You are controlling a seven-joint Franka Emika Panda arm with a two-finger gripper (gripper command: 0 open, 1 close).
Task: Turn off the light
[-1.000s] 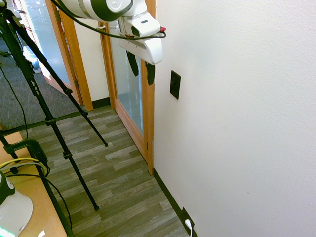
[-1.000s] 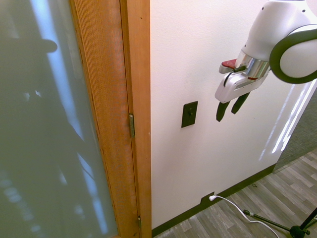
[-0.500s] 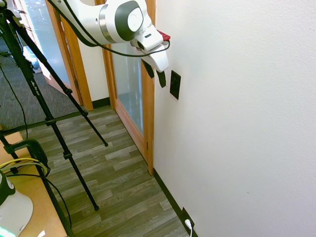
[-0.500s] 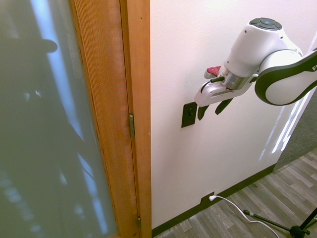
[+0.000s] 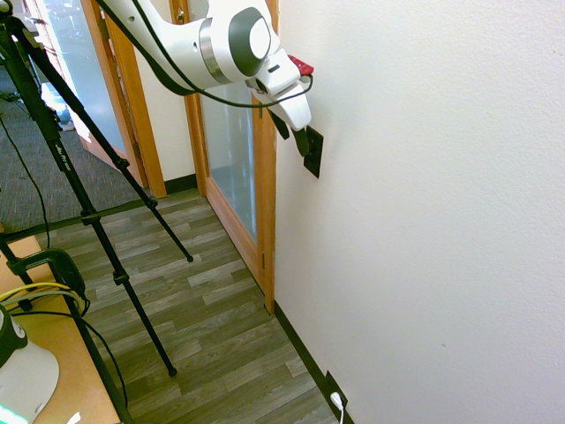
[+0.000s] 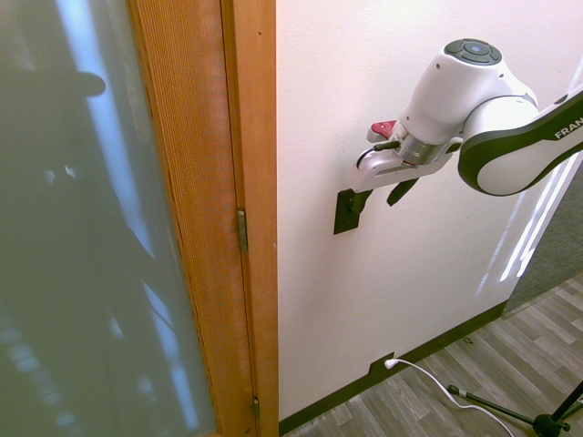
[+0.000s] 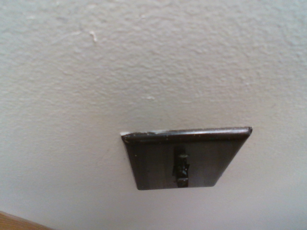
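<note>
The light itself is out of view; the room is bright. Its switch is a small black upright plate (image 5: pixel 314 162) (image 6: pixel 343 217) on the white wall beside the door frame. In the wrist view the plate (image 7: pixel 148 160) fills the lower middle, and its small toggle (image 7: pixel 181 167) is visible. My gripper (image 5: pixel 293 134) (image 6: pixel 378 197) is open and tilted toward the wall. One dark finger (image 6: pixel 357 202) lies over the plate's upper part, and whether it touches is unclear. The other finger (image 6: pixel 402 190) hangs beside the plate, off the wall.
A wooden door frame (image 5: pixel 266 203) (image 6: pixel 211 182) with frosted glass stands right beside the switch. Low on the wall, a black outlet plate (image 5: pixel 332 387) (image 6: pixel 380 368) holds a white plug. Grey wood-plank flooring runs below.
The arm has swung in toward the wall and the gripper has tilted over. Its fingers went from hanging clear of the switch plate to one lying over it. The gripper stays open.
</note>
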